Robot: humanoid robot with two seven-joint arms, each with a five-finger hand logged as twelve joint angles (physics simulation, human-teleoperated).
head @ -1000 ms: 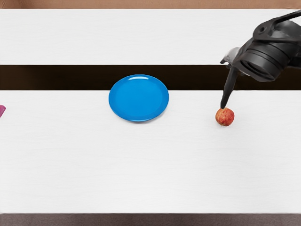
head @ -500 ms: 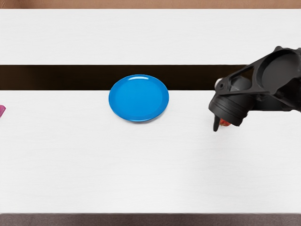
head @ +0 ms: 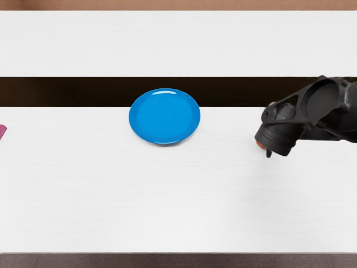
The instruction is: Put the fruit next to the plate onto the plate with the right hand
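where right hand covers fruit, only red sliver shows; grasp cannot be told

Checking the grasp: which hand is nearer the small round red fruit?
Right. The right hand covers the small round red fruit, hiding most of it; the left hand is out of view.

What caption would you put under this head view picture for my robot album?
Robot's right hand sits over the red fruit on the white table, right of the blue plate.
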